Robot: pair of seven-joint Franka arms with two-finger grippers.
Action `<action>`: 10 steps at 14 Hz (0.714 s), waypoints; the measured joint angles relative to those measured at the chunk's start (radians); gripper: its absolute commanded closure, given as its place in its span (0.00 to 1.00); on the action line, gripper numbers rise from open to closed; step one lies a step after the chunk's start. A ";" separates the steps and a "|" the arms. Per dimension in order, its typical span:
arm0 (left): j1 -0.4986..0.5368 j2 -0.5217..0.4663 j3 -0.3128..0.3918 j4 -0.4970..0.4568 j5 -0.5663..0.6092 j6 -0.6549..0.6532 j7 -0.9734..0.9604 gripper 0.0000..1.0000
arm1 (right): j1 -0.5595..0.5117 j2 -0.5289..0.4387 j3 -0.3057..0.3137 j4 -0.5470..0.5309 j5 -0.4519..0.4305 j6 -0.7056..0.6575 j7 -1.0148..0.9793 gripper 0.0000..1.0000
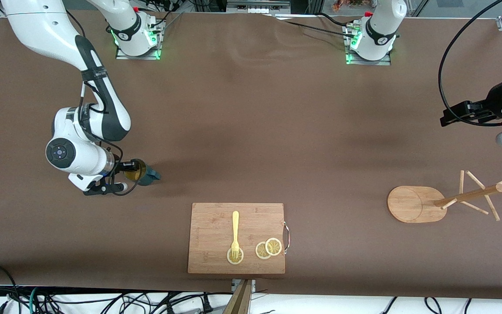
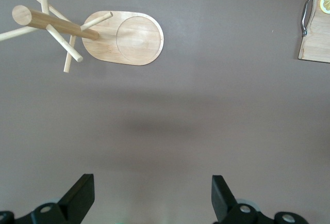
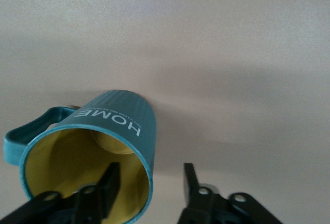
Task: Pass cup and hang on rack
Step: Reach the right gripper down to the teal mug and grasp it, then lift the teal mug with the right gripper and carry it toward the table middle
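My right claw [image 3: 149,182] straddles the cup's [image 3: 103,141] rim, one finger inside, closing but not yet clenched; the cup sits at the right arm's end of the counter [image 1: 251,131]. Left claw [image 2: 152,198] waits released near the rack [image 2: 124,38].

light: even, overhead | shadows: soft, faint | focus: right wrist view blurred

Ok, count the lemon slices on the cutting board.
3, all on the cutting board near its camera-side edge: one lemon slice under the fork's tines, two overlapping slices beside the board's metal handle. None appears hidden.
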 measured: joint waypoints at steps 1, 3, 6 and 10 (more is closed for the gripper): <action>-0.002 0.000 -0.001 0.000 0.000 0.000 0.000 0.00 | 0.000 0.001 0.000 0.000 0.000 0.000 0.001 0.62; -0.006 0.000 -0.002 0.000 0.000 0.000 0.000 0.00 | 0.000 0.006 0.000 0.000 0.000 0.000 0.007 0.78; -0.004 0.000 0.000 0.000 0.000 0.001 0.000 0.00 | 0.000 0.014 0.000 0.000 0.004 0.000 0.014 1.00; -0.001 0.000 0.001 0.000 0.000 0.001 0.000 0.00 | 0.002 0.013 0.004 0.000 0.009 -0.003 0.026 1.00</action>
